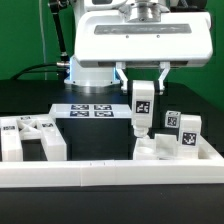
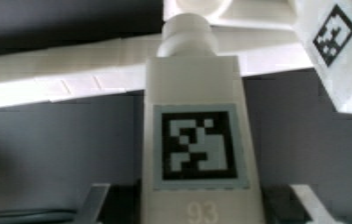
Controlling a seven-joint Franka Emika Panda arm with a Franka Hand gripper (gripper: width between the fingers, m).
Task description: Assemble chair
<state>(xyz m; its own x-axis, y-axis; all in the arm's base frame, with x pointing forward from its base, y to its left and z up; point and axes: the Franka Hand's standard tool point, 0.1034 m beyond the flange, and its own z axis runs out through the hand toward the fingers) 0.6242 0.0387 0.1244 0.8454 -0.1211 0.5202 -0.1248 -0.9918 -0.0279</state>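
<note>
The chunky white slab group (image 1: 28,138), bearing black-and-white square tags, lies well off to one side of the jaws; smaller tagged chair blocks (image 1: 183,130) sit near the other side. The gripper (image 1: 143,88) is clamped on an upright square white chair post (image 1: 143,112), tag outward, between the fingers (image 2: 98,202). Its narrowed lower end appears to touch a white base piece (image 1: 152,150) directly below the jaws.

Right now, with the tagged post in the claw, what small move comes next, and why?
Probably ease the post straight down. The claw is shut on its upper end, it hangs upright, and its narrow tip sits at the white chair piece below; whether it is already seated I cannot tell.
</note>
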